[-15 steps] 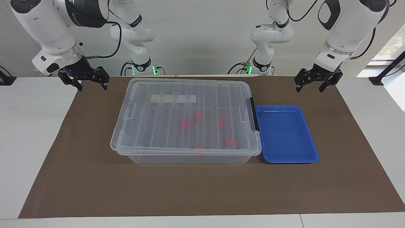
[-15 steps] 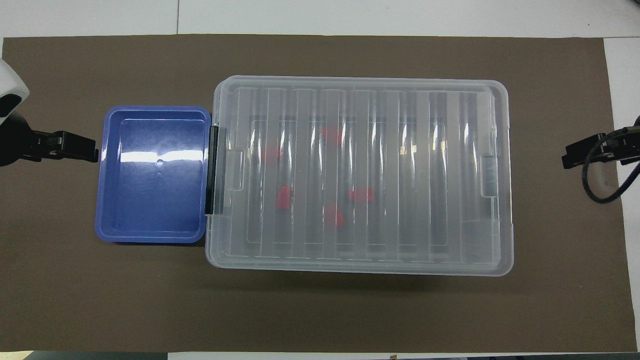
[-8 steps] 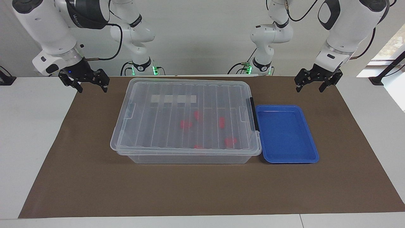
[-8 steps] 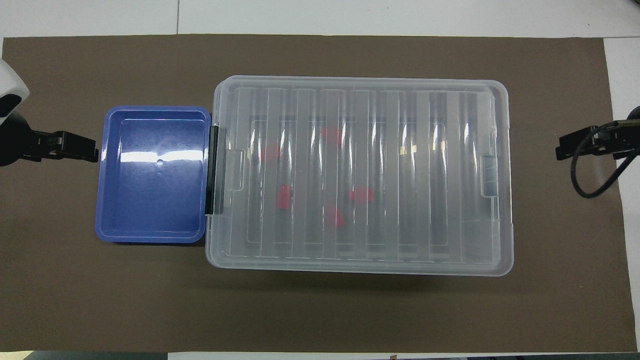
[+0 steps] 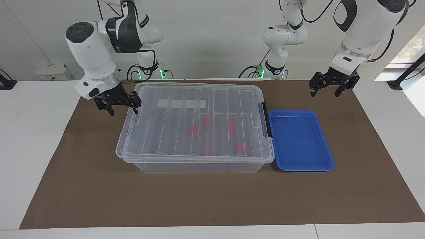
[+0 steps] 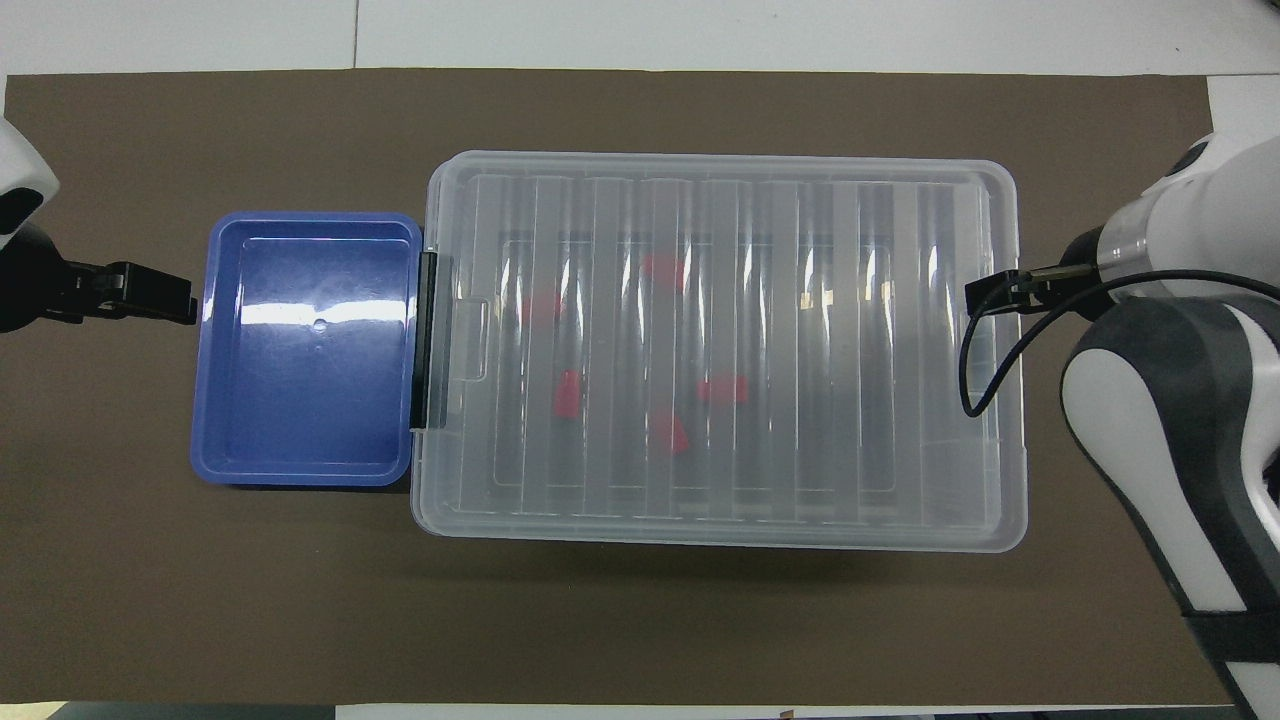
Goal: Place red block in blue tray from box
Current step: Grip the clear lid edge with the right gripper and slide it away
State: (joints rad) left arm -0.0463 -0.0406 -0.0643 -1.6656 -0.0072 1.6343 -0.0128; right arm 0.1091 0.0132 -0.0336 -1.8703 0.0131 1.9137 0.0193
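A: status? which arm's closer to the box [image 5: 196, 127]?

B: right hand [image 5: 121, 107], fingers spread, nothing in it. It's up over the box's short end at the right arm's end of the tabletop [image 5: 83, 196], abt over the lid clip there; can't tell if touching. Left hand [image 5: 330, 88] spread too, empty, waits over the mat near the blue tray [image 5: 300, 141].

A: red block?

B: inside the box, lid on. Several red pieces under the ribbed lid. Best guess for the red block [image 6: 567, 393]: oblong, long axis running toward/away from the robots. From the right hand it lies toward the tray end, most of the box's length off. Left hand's prob nearer to it, past the tray.

A: tray?

B: empty, touching the box's latch end, dark latch [image 5: 264, 119] on that side looks shut.

A: so the lid's the blocker.

B: yep, my read: right hand's lined up on its clip first. Nothing gets picked till the lid's off.
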